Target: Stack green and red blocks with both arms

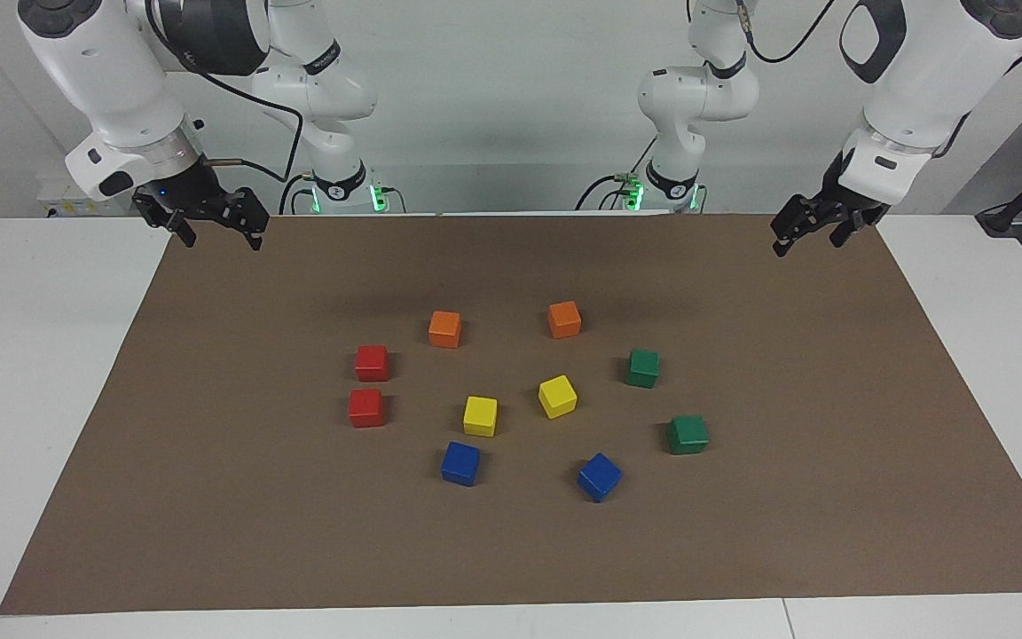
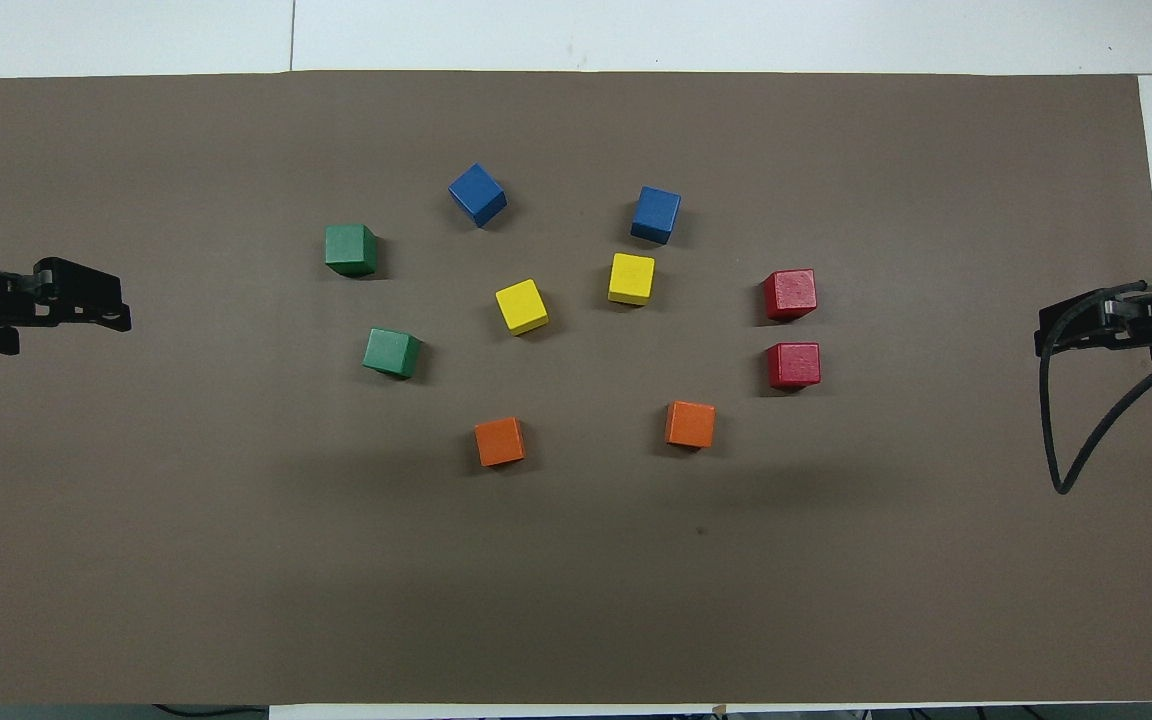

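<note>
Two green blocks (image 1: 643, 367) (image 1: 687, 434) sit apart on the brown mat toward the left arm's end; they also show in the overhead view (image 2: 393, 352) (image 2: 350, 249). Two red blocks (image 1: 372, 362) (image 1: 366, 407) sit close together, not touching, toward the right arm's end, also seen from overhead (image 2: 793, 364) (image 2: 790, 294). My right gripper (image 1: 219, 234) hangs open and empty over the mat's edge at its own end. My left gripper (image 1: 806, 241) hangs open and empty over the mat's edge at its own end. Both arms wait, away from the blocks.
Two orange cubes (image 1: 444, 328) (image 1: 564, 319) lie nearest the robots, two yellow cubes (image 1: 480, 415) (image 1: 557, 396) in the middle, and two blue cubes (image 1: 460, 463) (image 1: 600, 477) farthest. All sit on the brown mat (image 1: 209, 497) on a white table.
</note>
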`<state>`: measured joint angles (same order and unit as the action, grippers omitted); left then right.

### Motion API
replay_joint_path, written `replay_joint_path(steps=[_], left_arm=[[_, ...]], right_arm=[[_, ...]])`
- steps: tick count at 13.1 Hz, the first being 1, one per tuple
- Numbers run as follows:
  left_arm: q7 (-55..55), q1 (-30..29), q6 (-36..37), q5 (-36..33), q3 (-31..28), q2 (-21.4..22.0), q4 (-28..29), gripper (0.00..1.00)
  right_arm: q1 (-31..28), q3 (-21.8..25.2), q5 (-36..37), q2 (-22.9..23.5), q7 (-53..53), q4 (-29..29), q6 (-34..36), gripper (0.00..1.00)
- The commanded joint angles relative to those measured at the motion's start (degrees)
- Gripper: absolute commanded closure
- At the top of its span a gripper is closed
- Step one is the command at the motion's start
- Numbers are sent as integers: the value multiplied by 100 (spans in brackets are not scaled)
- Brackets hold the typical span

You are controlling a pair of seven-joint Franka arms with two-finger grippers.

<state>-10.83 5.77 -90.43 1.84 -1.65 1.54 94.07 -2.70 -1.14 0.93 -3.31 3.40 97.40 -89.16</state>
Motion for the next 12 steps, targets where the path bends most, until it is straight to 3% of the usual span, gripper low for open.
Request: replay_joint_path(steps=[1,8,12], left_arm=[[82,-14,-27,-17,6,-22,-64,0],[20,-41,-45,-8,6,4,-38,0],[72,56,-324,-8,15,144,356,0]], right_arm=[[-90,-52,135,-91,-76,77,-119,0],[-90,-53,127,-91,-59,95,-172,0],[-90,-61,118,-126,-94,165,-163,0]])
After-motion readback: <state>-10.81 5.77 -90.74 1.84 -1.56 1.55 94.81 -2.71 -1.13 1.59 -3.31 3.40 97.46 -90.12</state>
